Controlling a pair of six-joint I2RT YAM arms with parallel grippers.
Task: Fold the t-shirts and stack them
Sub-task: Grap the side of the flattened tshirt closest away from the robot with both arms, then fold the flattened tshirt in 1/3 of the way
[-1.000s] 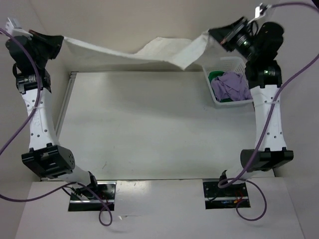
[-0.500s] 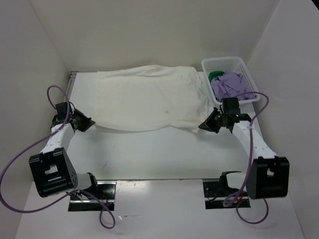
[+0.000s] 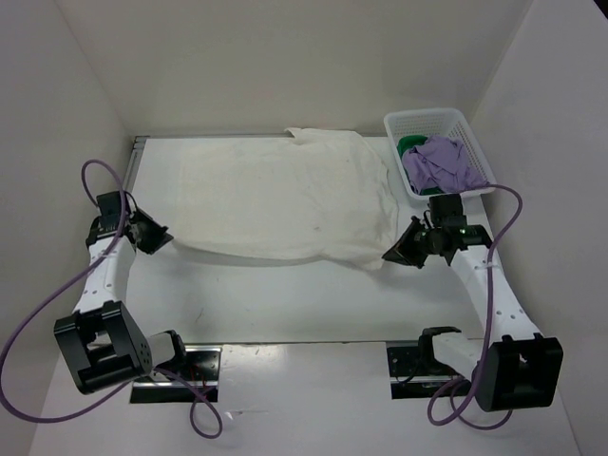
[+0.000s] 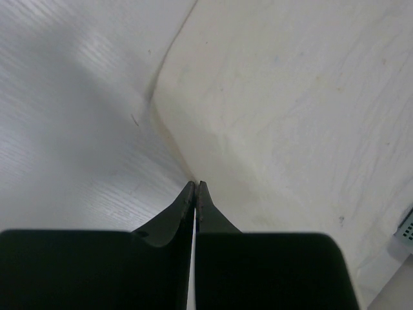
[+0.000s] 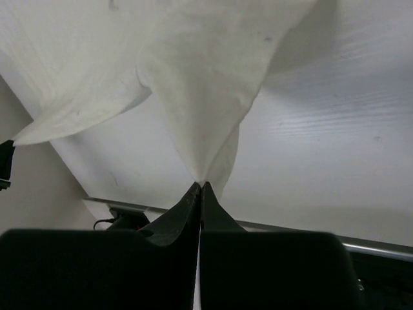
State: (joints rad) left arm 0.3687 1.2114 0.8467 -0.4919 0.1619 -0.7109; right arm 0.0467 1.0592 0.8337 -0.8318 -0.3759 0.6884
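The white t-shirt (image 3: 285,199) lies spread across the back half of the table, its near edge held up off it. My left gripper (image 3: 163,237) is low at its near left corner. In the left wrist view that gripper (image 4: 195,186) is shut, with the edge of the cloth (image 4: 290,97) meeting its tips. My right gripper (image 3: 389,255) is at the near right corner. In the right wrist view it (image 5: 201,186) is shut on the shirt (image 5: 206,77), which is drawn to a point at the tips. The lavender t-shirt (image 3: 442,161) and the green t-shirt (image 3: 410,144) lie crumpled in the basket.
A white lattice basket (image 3: 427,116) stands at the back right, just behind my right arm. White walls close in the table on the left, back and right. A metal strip (image 3: 133,180) runs along the table's left edge.
Both arms have come down from high at the back. The white shirt, stretched in the air before, now lies on the table only at the back, with both grippers still at its near corners.
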